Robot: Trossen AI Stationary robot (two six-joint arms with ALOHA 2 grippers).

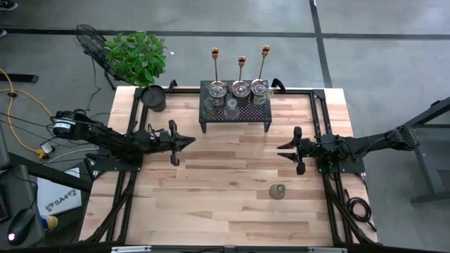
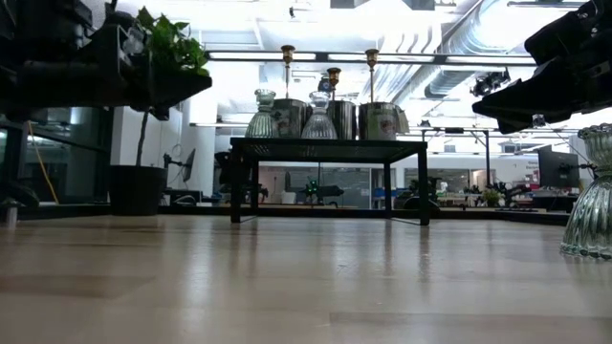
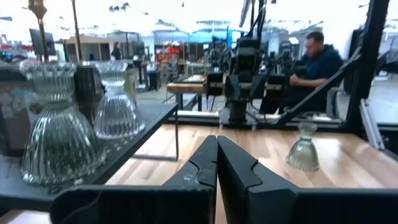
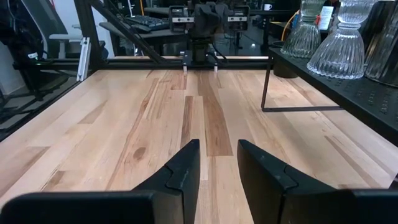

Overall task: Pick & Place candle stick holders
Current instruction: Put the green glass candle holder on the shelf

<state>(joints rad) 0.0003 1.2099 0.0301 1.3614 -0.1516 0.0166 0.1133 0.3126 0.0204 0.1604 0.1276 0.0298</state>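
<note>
One small glass cup [image 1: 278, 191] stands alone on the wooden table [image 1: 211, 204], at about 4 o'clock from the table's middle. It is clear and a bit green, with ribbed sides, a wide round bottom and a thin neck. The other holders sit on the black mesh rack [image 1: 236, 114] at 12 o'clock. Three tall thin gold candlesticks [image 1: 241, 65] stand in a row at the rack's far edge. In front of them are three shiny silver cups [image 1: 241, 88], and two ribbed glass cups [image 1: 220, 107] stand near the rack's front left side.

The right gripper [image 1: 283, 151] hangs at 3 o'clock, near the lone glass cup, with its fingers a little apart and holding nothing. The left gripper [image 1: 191, 141] hangs at 9 o'clock with its fingers pressed together, also holding nothing. A leafy green plant [image 1: 137, 56] in a round black pot [image 1: 153, 98] sits at 11 o'clock.
</note>
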